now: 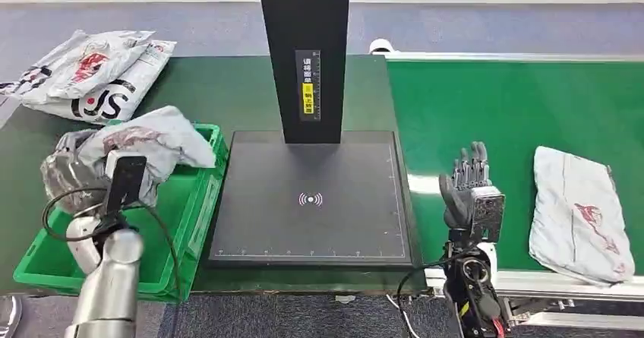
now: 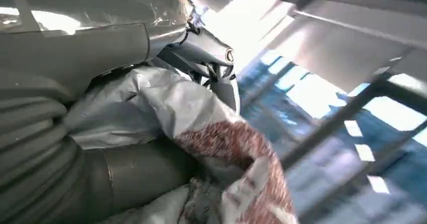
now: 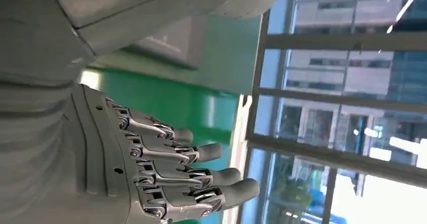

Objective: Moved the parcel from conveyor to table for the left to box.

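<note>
A crumpled grey parcel (image 1: 144,142) with a red print hangs over the green box (image 1: 199,201) at the left, held by my left hand (image 1: 72,172). In the left wrist view the thumb and fingers (image 2: 206,53) clamp the grey plastic parcel (image 2: 176,113). Another grey parcel (image 1: 579,210) with a red print lies flat on the green conveyor (image 1: 486,110) at the right. My right hand (image 1: 467,190) stands upright at the conveyor's left edge, left of that parcel, its fingers (image 3: 201,173) straight and apart, holding nothing.
A black scanner base (image 1: 311,201) with a black post (image 1: 307,49) stands in the middle of the table. Several white and grey parcels (image 1: 95,76) lie at the table's far left. The conveyor's metal rail (image 1: 531,281) runs along the front right.
</note>
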You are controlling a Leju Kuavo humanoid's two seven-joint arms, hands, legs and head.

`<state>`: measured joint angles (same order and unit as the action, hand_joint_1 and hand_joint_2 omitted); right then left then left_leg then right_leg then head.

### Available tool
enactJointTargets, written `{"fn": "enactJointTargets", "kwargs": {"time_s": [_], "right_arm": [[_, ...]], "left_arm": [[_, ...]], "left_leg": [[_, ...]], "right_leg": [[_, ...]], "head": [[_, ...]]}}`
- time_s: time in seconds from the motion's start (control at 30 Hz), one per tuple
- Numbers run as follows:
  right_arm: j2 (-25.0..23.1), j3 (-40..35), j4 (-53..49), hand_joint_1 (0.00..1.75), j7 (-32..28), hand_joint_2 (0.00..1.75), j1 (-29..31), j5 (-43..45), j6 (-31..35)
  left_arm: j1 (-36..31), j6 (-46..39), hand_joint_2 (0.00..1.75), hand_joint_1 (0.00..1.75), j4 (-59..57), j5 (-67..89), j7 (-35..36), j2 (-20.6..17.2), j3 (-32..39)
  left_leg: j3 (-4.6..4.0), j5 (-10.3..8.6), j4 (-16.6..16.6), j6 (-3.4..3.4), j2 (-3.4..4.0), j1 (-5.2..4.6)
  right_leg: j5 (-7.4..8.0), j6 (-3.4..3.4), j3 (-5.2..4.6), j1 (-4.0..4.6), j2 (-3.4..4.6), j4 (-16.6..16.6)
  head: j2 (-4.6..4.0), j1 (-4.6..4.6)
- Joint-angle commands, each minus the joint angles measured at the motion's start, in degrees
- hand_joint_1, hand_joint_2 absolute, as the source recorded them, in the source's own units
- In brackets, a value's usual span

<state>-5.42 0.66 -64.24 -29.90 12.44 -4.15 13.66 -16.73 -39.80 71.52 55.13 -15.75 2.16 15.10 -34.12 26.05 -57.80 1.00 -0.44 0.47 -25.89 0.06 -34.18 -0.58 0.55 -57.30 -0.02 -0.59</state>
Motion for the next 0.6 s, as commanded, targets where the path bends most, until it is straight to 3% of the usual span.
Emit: {"fn": "enactJointTargets", "kwargs": {"time_s": [0.03, 0.13, 0.17, 0.4, 0.6], "right_arm": [[-0.9, 5.5, -3.5, 0.00, 1.5, 1.75, -2.0, -1.8, -2.6], [-0.8, 5.6, -0.5, 0.00, 1.5, 1.75, -0.7, -3.0, -2.8], [-0.6, 5.7, 0.1, 0.00, 1.4, 1.75, -0.6, -3.1, -2.8], [-0.6, 5.8, 1.1, 0.00, 1.1, 1.75, -0.7, -3.4, -3.0], [-0.7, 4.1, 3.1, 0.00, 1.4, 1.75, -0.4, -4.5, -3.2]], "left_arm": [[10.8, 1.7, 1.75, 1.75, 0.4, 14.6, 15.2, -0.2, 7.6], [12.2, 4.1, 1.75, 1.75, 0.3, 19.0, 19.8, 0.0, 9.6], [12.1, 3.8, 1.75, 0.02, 0.8, 16.0, 17.9, 0.3, 9.2], [9.8, 5.7, 1.75, 0.00, -0.5, 8.9, 14.5, 0.3, 6.9], [0.1, 6.1, 1.75, 0.00, -6.2, -15.3, 1.6, -2.4, 4.6]], "left_leg": [[0.31, 0.07, 0.1, -0.05, 0.19, -0.06], [0.43, 0.09, 0.2, -0.08, 0.23, -0.09], [0.69, 0.07, 0.4, -0.09, 0.38, -0.06], [0.53, 0.11, 0.2, -0.04, 0.08, -0.02], [0.43, 0.01, 0.1, -0.04, -0.21, 0.02]], "right_leg": [[-0.04, 0.00, 0.25, -0.05, 0.11, 0.1], [-0.08, 0.07, 0.36, -0.19, 0.15, 0.1], [-0.02, 0.04, 0.60, -0.14, 0.23, 0.3], [-0.10, 0.03, 0.54, 0.02, -0.10, 0.2], [-0.09, 0.01, 0.53, 0.04, -0.36, 0.1]], "head": [[0.02, 0.00], [0.02, 0.00], [0.02, 0.00], [0.02, 0.00], [0.00, 0.00]]}}
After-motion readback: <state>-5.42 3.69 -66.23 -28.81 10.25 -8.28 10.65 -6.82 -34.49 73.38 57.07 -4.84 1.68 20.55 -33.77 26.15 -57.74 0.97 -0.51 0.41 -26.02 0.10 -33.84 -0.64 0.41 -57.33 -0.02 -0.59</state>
